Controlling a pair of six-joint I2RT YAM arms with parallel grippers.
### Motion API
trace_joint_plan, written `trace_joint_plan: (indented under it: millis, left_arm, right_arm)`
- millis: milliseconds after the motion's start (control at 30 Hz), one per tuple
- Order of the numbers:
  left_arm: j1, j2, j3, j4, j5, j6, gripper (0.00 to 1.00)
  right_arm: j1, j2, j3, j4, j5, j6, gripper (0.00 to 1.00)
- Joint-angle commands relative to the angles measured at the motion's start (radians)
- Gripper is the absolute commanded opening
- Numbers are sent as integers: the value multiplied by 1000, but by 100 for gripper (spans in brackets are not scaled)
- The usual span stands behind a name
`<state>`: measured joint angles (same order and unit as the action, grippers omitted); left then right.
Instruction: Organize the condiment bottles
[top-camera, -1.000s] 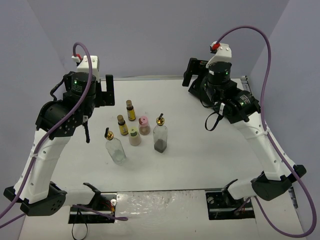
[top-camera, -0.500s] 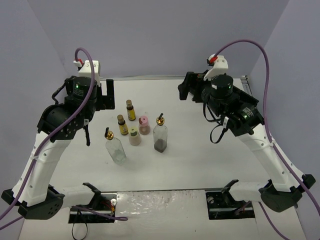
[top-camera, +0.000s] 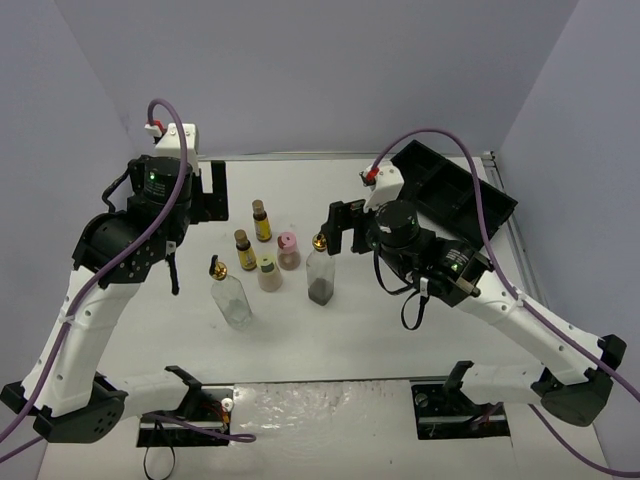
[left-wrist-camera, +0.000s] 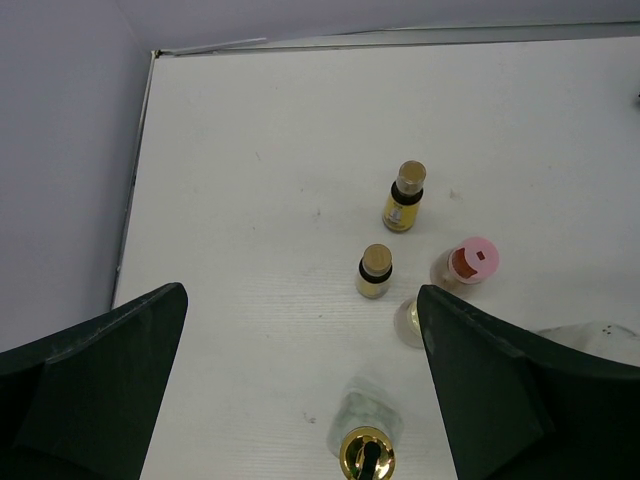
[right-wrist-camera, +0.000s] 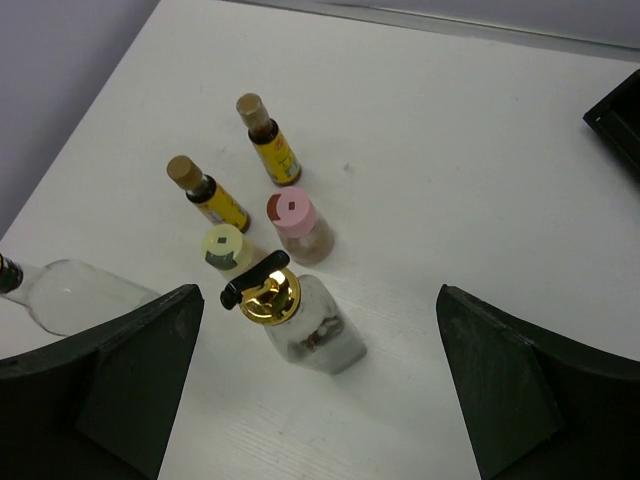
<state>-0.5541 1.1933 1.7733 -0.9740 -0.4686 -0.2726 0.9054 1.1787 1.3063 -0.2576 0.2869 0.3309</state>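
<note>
- Left of centre on the white counter (top-camera: 400, 330): one loose cluster of six small bottles, upright as far as the top view tells.
- At 12 o'clock of the cluster: the far amber bottle (top-camera: 261, 222), with a brown cap and a yellow label.
- Near it, at 7 o'clock: the near amber bottle (top-camera: 243, 252), same cap and label.
- At 3 o'clock of the near amber bottle: the pink-capped bottle (top-camera: 288, 250); just beside that, at 7 o'clock, the cream-capped bottle (top-camera: 269, 272).
- At 7 o'clock of the cluster: the left spouted glass bottle (top-camera: 232, 298), clear, with a gold-and-black pourer on top.
- At 4 o'clock of the pink-capped bottle: the right spouted glass bottle (top-camera: 320, 278), same pourer, dark contents at the bottom.
- In the air at 10 o'clock of the cluster: the left pincer (left-wrist-camera: 300, 292), fingers spread wide and empty. Both amber bottles framed between the fingers in its wrist view, the pink cap beyond the right finger's tip.
- In the air just at 3 o'clock of the right spouted glass bottle's pourer, seen from the top: the right pincer (right-wrist-camera: 320, 291), likewise wide apart and empty. That bottle low between the two fingers in its wrist view, untouched.
- At 2 o'clock of the counter, behind the right arm: the black compartmented tray (top-camera: 470, 205), well apart from every bottle.
</note>
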Motion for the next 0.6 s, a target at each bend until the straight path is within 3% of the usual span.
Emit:
trace_joint_plan:
  millis: [0, 567]
  left_arm:
    - [8, -26, 9, 60, -16, 13, 97]
    - [13, -29, -18, 64, -10, 10, 97]
  right_arm:
    - [49, -75, -112, 173, 96, -41, 100]
    - [55, -110, -442, 532, 20, -176, 100]
